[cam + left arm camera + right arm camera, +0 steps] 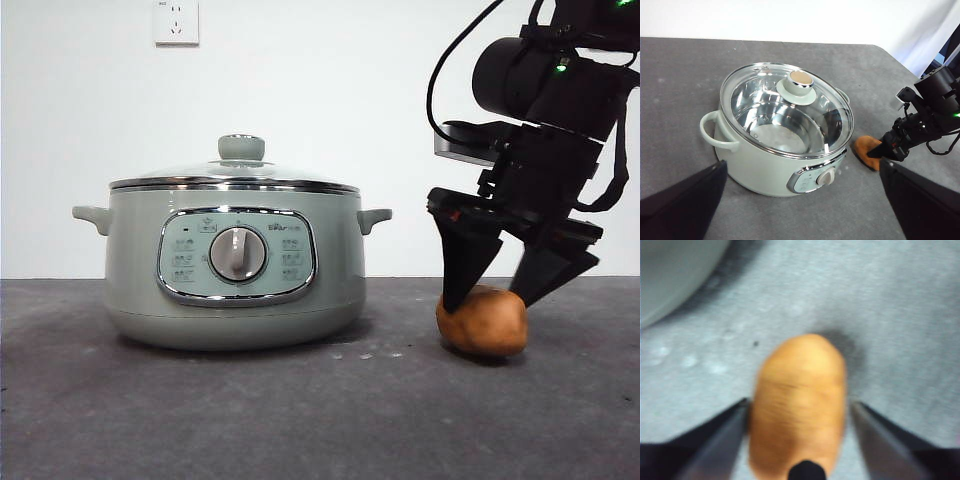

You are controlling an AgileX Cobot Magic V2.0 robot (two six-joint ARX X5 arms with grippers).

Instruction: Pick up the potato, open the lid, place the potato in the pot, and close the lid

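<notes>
Potato lies on the grey table, just beside the pot on the side away from the left arm, a bare strip of table between them. Orange-brown, long axis roughly along the table.

Right gripper is down over the potato, jaws spread wide and straddling it. In the front view one black jaw tip sits against the potato's upper flank on the pot side; the other jaw tip hangs at the far side, near the top of the potato. In the right wrist view the potato fills the gap between the two jaws: one jaw appears to touch its skin, the other stands a little apart. That picture is blurred, so contact cannot be confirmed. The potato rests on the table, not lifted.

Pot stands upright, dial and control panel facing the front camera. Lid is seated on the rim, knob up; through the glass the left wrist view shows a bare steel interior.

Left gripper hovers well apart from the potato, above the table near the pot's front, jaws wide, nothing between them. From there the right gripper shows beyond the pot, over the potato.
</notes>
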